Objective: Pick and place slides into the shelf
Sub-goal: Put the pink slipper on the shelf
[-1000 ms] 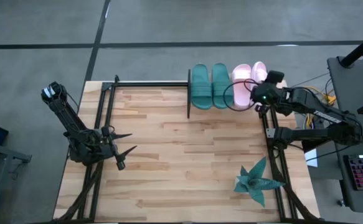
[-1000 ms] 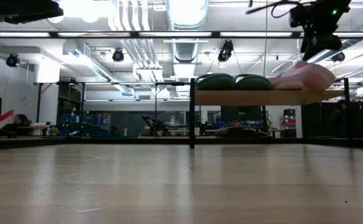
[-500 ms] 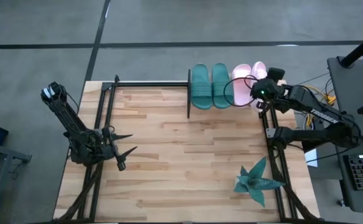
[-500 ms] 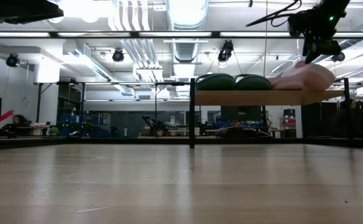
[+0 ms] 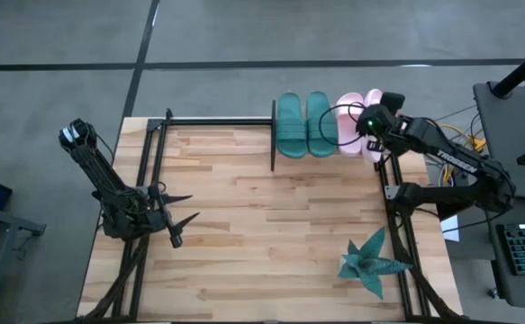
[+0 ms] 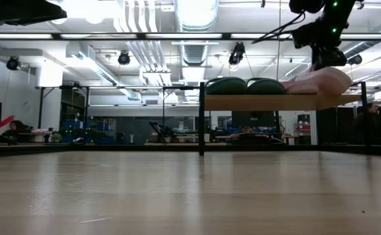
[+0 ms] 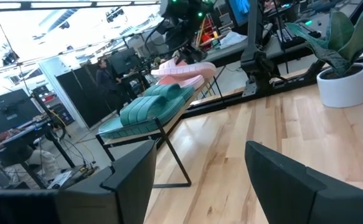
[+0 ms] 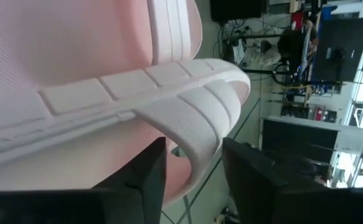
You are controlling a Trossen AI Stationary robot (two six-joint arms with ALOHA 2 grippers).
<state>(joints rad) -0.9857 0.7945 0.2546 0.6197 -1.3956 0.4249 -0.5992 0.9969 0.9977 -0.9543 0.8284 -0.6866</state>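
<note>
The shelf [image 5: 330,153] stands at the table's far edge on black uprights. It bears two dark teal slides [image 5: 303,124] and two pale pink slides [image 5: 350,121]. In the low view the right-hand pink slide [image 6: 324,79] lies tilted, leaning on its pink neighbour. My right gripper [image 5: 367,122] hovers right over the pink slides, pointing down. In the right wrist view it [image 8: 193,142] is open a little, with a finger on each side of a pink slide's ribbed strap [image 8: 197,106]. My left gripper [image 5: 179,218] is open and empty at the table's left. My right gripper comes from above at the pink slide's strap [image 8: 190,158], whose edge fills the gap between the two fingers. I cannot tell whether the fingers touch it. The slide lies on the shelf.
A teal spiky plant [image 5: 370,261] in a white pot [image 7: 343,84] stands near the table's right front corner. Black frame rails [image 5: 212,121] run along the far and side edges. The wide wooden tabletop [image 5: 262,234] lies between the arms.
My right gripper has gone a little toward the table's far edge and a little down, staying at the right-hand pink slide. The slides have stayed where they were on the shelf.
</note>
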